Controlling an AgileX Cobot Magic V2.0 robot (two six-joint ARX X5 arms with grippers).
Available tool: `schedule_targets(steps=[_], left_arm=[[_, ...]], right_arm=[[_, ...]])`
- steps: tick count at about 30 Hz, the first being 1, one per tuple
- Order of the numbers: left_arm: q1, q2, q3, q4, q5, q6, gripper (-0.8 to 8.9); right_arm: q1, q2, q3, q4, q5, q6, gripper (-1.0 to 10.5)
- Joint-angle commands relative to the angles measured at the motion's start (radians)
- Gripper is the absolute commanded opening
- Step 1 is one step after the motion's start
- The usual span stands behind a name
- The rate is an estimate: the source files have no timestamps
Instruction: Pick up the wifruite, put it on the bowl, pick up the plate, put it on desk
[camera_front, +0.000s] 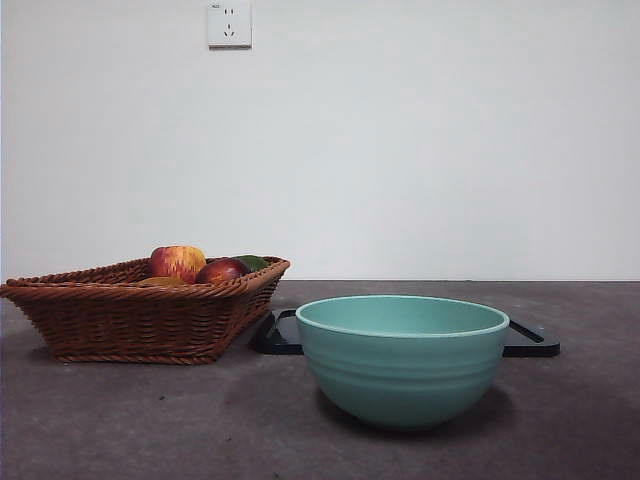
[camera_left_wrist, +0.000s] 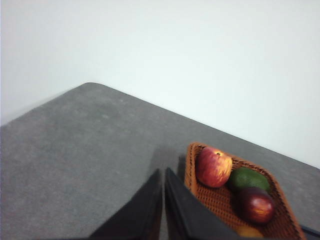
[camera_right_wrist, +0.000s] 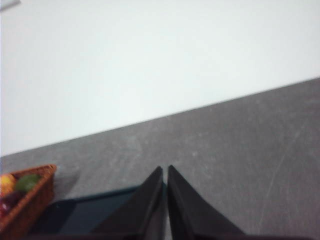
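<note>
The wifruite lies low in the wicker basket, with only its olive-brown top showing behind the rim; the left wrist view catches a sliver of it. The teal bowl stands empty on the desk, right of the basket. No plate is in view. My left gripper hangs shut and empty above the desk beside the basket. My right gripper is shut and empty too, over the desk near a black tray. Neither arm shows in the front view.
The basket also holds a red-yellow apple, a dark red fruit and a green fruit. A glossy black tray lies behind the bowl. A white wall closes the back.
</note>
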Motion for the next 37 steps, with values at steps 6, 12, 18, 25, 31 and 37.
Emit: schedule_targets(steps=[6,12,18,25,31,37], left_arm=[[0.002,0.066,0.215,-0.115,0.036,0.033,0.09],[0.002,0.172,0.378,-0.241,0.161,0.098,0.09],[0.002,0.319,0.512,-0.363,0.344,0.172,0.09],[-0.003,0.49,0.638,-0.512,0.533,0.266,0.09],[-0.042,0.604,0.731,-0.628,0.618,0.344,0.09],[-0.115,0.681,0.81,-0.753,0.631,0.426,0.09]], right_arm=[[-0.002,0.0,0.193,-0.145,-0.003,-0.053,0.1],[-0.002,0.056,0.36,-0.343,-0.005,-0.129,0.1],[-0.002,0.191,0.521,-0.526,-0.098,-0.207,0.1],[0.013,0.389,0.702,-0.702,-0.24,-0.288,0.1],[0.086,0.544,0.818,-0.827,-0.322,-0.333,0.1],[0.209,0.683,0.885,-0.939,-0.352,-0.394,0.1]])
